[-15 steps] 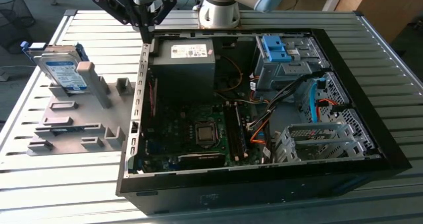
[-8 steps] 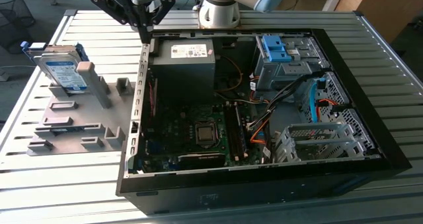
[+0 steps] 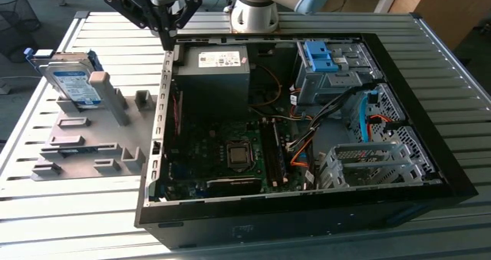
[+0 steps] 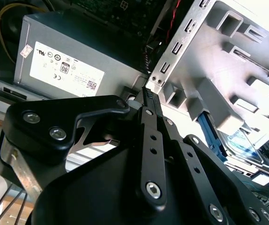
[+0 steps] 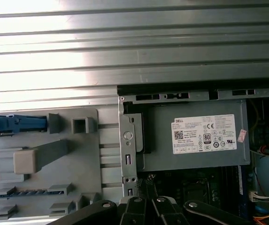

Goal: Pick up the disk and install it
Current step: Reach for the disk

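Two jaws pressed together, empty, above case wall (image 3: 162, 99), disk (image 3: 73, 84) apart

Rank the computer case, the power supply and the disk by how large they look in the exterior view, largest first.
1. computer case: by far the largest.
2. power supply.
3. disk: smallest, but it stands tilted in the grey holder, so its gap to the power supply is less sure.

Pincer (image 3: 167, 40) hangs from the arm (image 3: 257, 10), pointing down, closed empty
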Controlling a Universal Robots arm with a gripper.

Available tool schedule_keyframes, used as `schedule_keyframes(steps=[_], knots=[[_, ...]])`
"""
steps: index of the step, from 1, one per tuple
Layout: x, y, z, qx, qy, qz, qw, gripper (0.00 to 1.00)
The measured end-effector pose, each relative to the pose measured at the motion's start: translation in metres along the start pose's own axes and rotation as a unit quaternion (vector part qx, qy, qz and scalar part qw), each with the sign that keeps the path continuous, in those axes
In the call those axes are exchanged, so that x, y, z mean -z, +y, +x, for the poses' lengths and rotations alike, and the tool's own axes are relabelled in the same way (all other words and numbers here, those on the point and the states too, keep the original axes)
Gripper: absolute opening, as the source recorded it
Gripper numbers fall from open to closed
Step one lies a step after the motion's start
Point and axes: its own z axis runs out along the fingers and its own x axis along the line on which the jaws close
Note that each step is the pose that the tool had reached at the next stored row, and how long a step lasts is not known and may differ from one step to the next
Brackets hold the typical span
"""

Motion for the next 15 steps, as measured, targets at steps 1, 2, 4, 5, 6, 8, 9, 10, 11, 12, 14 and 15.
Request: schedule_keyframes(steps=[1, 2, 4, 5, 6, 8, 9, 10, 11, 12, 14, 15], knots=[[0.0, 0.0, 0.0002, 0.0, 0.0, 0.0, 1.0, 0.11], [0.0, 0.0, 0.0004, 0.0, 0.0, 0.0, 1.0, 0.11], [0.0, -0.0001, 0.001, 0.0, 0.0, 0.0, 1.0, 0.11], [0.0, -0.0001, 0.0013, 0.0, 0.0, 0.0, 1.0, 0.11], [0.0, -0.0001, 0.0015, 0.0, 0.0, 0.0, 1.0, 0.11], [0.0, -0.0001, 0.002, 0.0, 0.0, 0.0, 1.0, 0.11], [0.0, -0.0001, 0.0023, 0.0, 0.0, 0.0, 1.0, 0.11], [0.0, -0.0002, 0.0024, 0.0, 0.0, 0.0, 1.0, 0.11], [0.0, -0.0002, 0.0026, 0.0, 0.0, 0.0, 1.0, 0.11], [0.0, -0.0002, 0.0028, 0.0, 0.0, 0.0, 1.0, 0.11], [0.0001, -0.0002, 0.0032, 0.0, 0.0, 0.0, 1.0, 0.11], [0.0, -0.0003, 0.0034, 0.0, 0.0, 0.0, 1.0, 0.11]])
